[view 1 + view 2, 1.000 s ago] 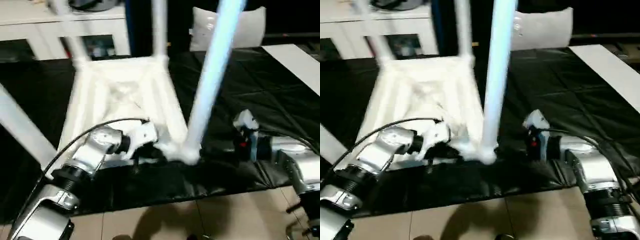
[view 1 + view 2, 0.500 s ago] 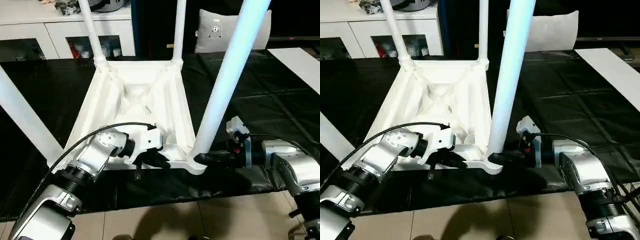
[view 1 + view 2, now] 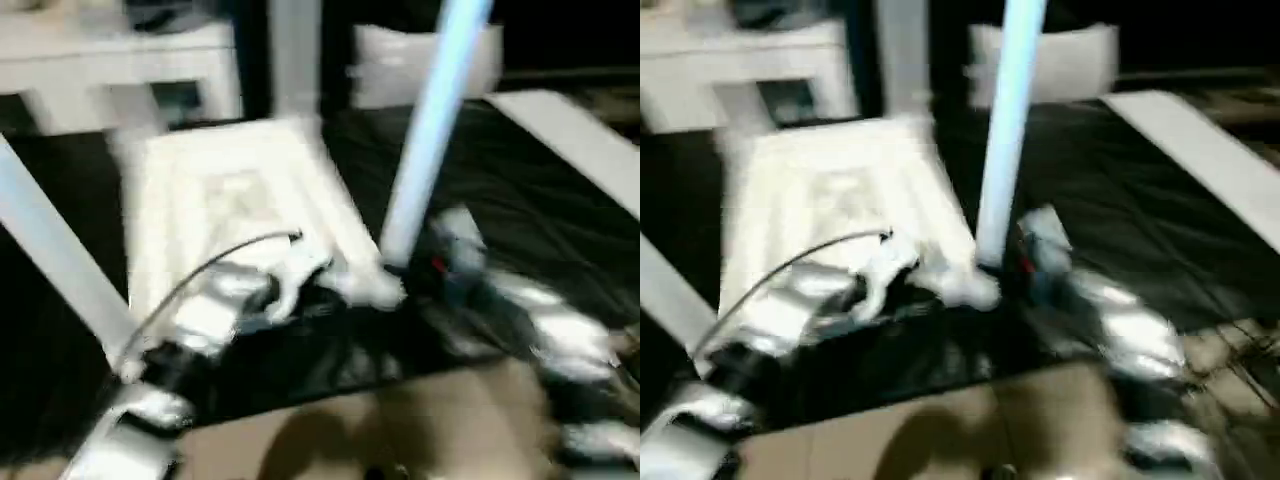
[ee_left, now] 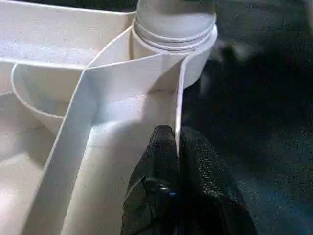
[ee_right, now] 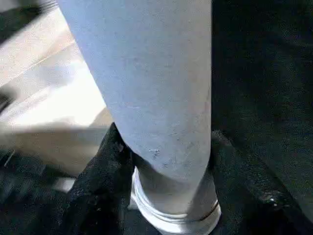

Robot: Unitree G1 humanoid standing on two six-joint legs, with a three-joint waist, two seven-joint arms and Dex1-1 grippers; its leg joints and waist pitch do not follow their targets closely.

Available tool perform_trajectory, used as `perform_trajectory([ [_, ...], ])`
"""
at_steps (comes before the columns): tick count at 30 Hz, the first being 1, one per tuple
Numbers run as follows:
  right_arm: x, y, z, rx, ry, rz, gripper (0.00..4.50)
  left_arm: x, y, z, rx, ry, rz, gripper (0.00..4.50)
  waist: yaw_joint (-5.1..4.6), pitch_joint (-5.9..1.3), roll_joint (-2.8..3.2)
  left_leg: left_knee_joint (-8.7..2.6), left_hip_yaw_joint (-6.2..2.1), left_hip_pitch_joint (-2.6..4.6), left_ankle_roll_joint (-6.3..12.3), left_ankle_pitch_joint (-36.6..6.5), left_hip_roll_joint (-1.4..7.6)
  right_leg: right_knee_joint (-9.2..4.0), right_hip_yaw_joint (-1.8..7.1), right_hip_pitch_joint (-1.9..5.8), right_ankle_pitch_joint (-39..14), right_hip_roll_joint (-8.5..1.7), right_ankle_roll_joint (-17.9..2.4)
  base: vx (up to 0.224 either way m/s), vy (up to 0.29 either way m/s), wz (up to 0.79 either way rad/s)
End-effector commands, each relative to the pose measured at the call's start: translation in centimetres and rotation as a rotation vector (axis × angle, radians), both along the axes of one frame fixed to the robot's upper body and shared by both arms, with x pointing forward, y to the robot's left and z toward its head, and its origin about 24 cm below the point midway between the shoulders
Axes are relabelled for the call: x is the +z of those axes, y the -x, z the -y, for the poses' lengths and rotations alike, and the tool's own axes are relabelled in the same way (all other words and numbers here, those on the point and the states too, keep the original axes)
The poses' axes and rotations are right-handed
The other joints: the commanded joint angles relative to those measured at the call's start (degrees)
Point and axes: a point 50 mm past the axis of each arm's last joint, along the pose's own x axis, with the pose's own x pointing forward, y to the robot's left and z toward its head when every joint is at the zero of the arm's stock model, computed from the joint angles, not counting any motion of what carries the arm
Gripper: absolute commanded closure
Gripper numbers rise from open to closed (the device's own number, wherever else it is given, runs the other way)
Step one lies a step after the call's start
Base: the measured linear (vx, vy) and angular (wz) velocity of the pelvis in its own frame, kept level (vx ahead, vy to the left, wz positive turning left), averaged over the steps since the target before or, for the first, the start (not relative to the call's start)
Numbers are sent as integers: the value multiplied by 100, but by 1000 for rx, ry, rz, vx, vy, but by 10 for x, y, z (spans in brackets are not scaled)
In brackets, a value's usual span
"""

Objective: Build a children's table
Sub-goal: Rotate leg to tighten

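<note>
While the head views blurred, the upturned table top (image 3: 235,205) lay on the black work table (image 3: 520,170), the near-right leg (image 3: 425,140) rising from its corner socket (image 3: 375,288); in the left wrist view, the left gripper (image 4: 177,147) pinched shut on the top's thin edge wall (image 4: 177,105) beside that socket; in the right wrist view, the right gripper (image 5: 164,161) clasped the leg's base, one finger (image 5: 98,171) on each side; seating this leg seemed the step in hand; next, probably twisting it home while the top was held.

A black-covered work table (image 3: 520,190) is filling the middle, a white cabinet (image 3: 120,60) standing at eleven o'clock, beige floor tiles (image 3: 400,430) showing at six.
</note>
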Motion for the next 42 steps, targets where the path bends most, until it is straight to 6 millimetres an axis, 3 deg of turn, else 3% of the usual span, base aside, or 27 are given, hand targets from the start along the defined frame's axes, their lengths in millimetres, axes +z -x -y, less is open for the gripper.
perform_trajectory([
  [1, -10, -2, -6, -78, 10, -51, 246, 16, -8, 9, 60, 66, 57, 450, -26, -380, -34, -370, 60, -112, 233, -1363, -105, -683, 16, 391, -3533, -156, 212, 0, 0, 0],
  [3, -8, -3, -10, -80, -3, -28, 246, 17, -9, 10, 74, 67, 63, 450, -34, -414, -15, -407, 35, -146, 360, -1127, -51, -626, 69, 414, -3053, -172, 10, 0, 0, 0],
  [5, -5, -4, -16, -72, -13, 21, 192, 17, -11, 11, 94, 61, 76, 450, -35, -416, 0, -431, 26, -152, 425, -1025, -15, -549, 122, 416, -2620, -175, -276, 0, 0, 0],
  [8, -5, -1, -18, -74, -42, 28, 177, 19, -10, 9, 89, 47, 97, 450, -9, -429, -21, -443, 20, -178, 530, -705, 12, -442, 187, 446, -2161, -185, -539, 0, 0, 0],
  [9, -4, -1, -18, -72, -48, 31, 157, 19, -10, 8, 86, 48, 98, 450, -12, -435, -47, -439, 23, -187, 554, -662, 11, -430, 194, 454, -2142, -181, -557, 0, 0, 0],
  [13, -1, 3, -5, -36, -20, 81, 127, 17, -7, 1, 48, 36, 111, 450, 79, -451, -31, -431, 42, -185, 621, -373, 8, -387, 230, 469, -1923, -191, -638, 0, 0, 0],
  [14, 0, 3, -3, -32, -25, 82, 116, 17, -7, 0, 40, 36, 113, 450, 107, -456, -102, -436, 53, -185, 658, -334, 1, -365, 238, 477, -1909, -193, -656, 0, 0, 0],
  [16, 1, 5, 4, -1, -26, 90, 100, 16, -5, -3, 9, 32, 117, 450, 112, -441, -78, -441, 51, -198, 686, -327, 4, -383, 234, 484, -1968, -190, -637, 0, 0, 0],
  [17, 2, 7, 8, 19, -24, 93, 100, 15, -4, -5, -2, 34, 120, 450, 108, -438, -38, -437, 50, -186, 691, -362, 8, -400, 233, 472, -1974, -182, -630, 0, 0, 0],
  [21, 12, 18, 28, 153, -23, 110, 59, 16, -1, -12, -97, 34, 109, 450, 120, -427, -85, -451, 51, -179, 676, -508, 25, -396, 238, 471, -2102, -178, -597, 0, 0, 0],
  [24, 18, 23, 41, 251, 13, 107, 36, 14, 4, -17, -218, 4, 92, 450, 173, -425, -83, -450, 59, -153, 696, -564, 28, -425, 245, 454, -2267, -182, -538, 0, 0, 0],
  [25, 19, 24, 44, 284, 34, 109, 24, 12, 6, -19, -265, -9, 88, 450, 205, -419, -32, -452, 59, -145, 686, -585, 30, -427, 249, 446, -2293, -181, -539, 0, 0, 0],
  [26, 19, 24, 44, 284, 34, 109, 17, 12, 6, -19, -265, -9, 88, 450, 232, -421, -58, -455, 63, -141, 669, -574, 33, -426, 254, 442, -2262, -179, -554, 0, 0, 0],
  [28, 22, 26, 47, 334, 54, 118, 17, 11, 9, -20, -344, -16, 81, 450, 294, -428, -14, -457, 60, -118, 654, -538, 46, -405, 261, 428, -2172, -191, -621, 0, 0, 0],
  [32, 27, 35, 47, 500, 4, 100, 34, 14, 17, -20, -521, -36, 62, 450, 427, -451, -2, -462, 58, -101, 699, -385, 95, -324, 295, 434, -1718, -193, -840, 0, 0, 0],
  [35, 25, 39, 46, 566, 20, 74, 55, 14, 21, -22, -592, -61, 50, 450, 534, -449, -33, -466, 72, -91, 688, -301, 110, -273, 322, 434, -1556, -191, -946, 0, 0, 0],
  [36, 25, 40, 46, 590, 22, 68, 64, 14, 23, -23, -623, -80, 45, 450, 543, -442, -36, -472, 77, -93, 673, -324, 110, -282, 326, 438, -1596, -195, -938, 0, 0, 0],
  [37, 23, 42, 42, 617, 3, 56, 78, 13, 24, -25, -642, -96, 45, 450, 573, -441, -3, -478, 73, -82, 636, -416, 107, -289, 323, 434, -1713, -200, -908, 0, 0, 0],
  [39, 21, 43, 39, 639, -8, 48, 90, 13, 25, -25, -653, -100, 44, 450, 575, -434, -10, -485, 86, -80, 565, -534, 101, -316, 332, 433, -1839, -197, -866, 0, 0, 0],
  [42, 19, 45, 34, 686, -29, 23, 114, 13, 27, -23, -672, -96, 44, 450, 603, -434, -62, -494, 94, -77, 485, -582, 96, -327, 336, 435, -1982, -195, -802, 0, 0, 0],
])
